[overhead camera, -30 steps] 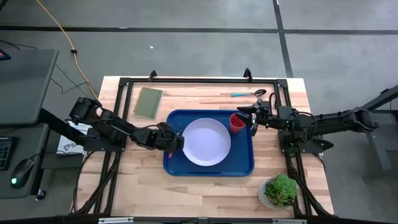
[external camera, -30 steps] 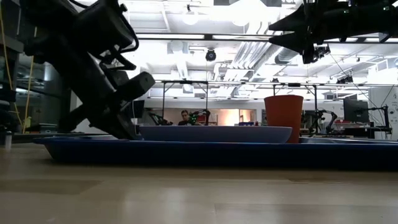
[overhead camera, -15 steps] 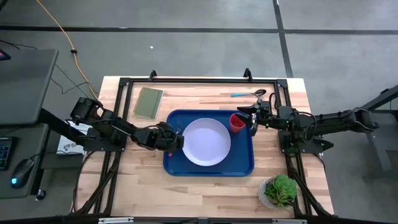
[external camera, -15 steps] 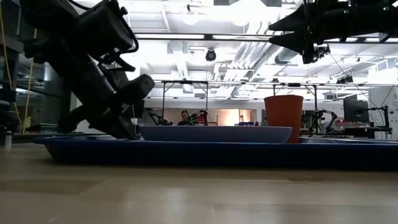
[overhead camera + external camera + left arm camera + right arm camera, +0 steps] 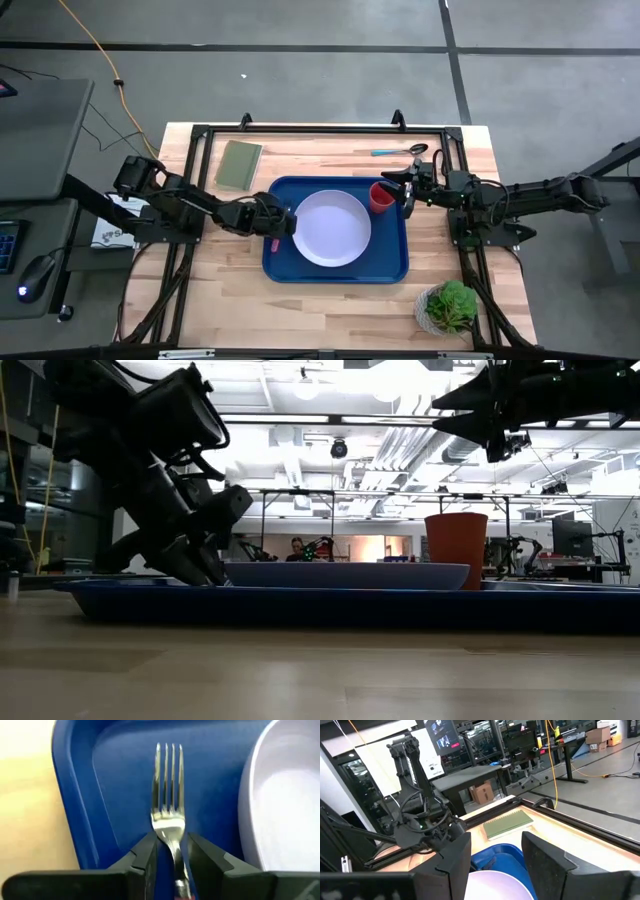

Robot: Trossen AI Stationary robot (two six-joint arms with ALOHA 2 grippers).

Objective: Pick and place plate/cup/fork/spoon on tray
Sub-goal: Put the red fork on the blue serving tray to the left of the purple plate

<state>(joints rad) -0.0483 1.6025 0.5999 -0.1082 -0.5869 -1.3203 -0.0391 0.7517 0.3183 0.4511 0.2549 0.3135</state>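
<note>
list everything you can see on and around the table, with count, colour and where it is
tray: 1, blue, middle of the table
plate: 1, pale lavender-white, on the tray, centre
cup: 1, red, upright on the tray beside the plate, toward the right arm
fork: 1, silver head, pink handle, lying on the tray's left strip next to the plate
spoon: 1, teal handle, on the bare wood at the far right, off the tray
pad: 1, olive green, on the wood at the far left
potted plant: 1, green, near right corner
left tool: 1, dark, at the tray's left edge, opening around the fork
right tool: 1, dark, open, raised by the cup
</note>
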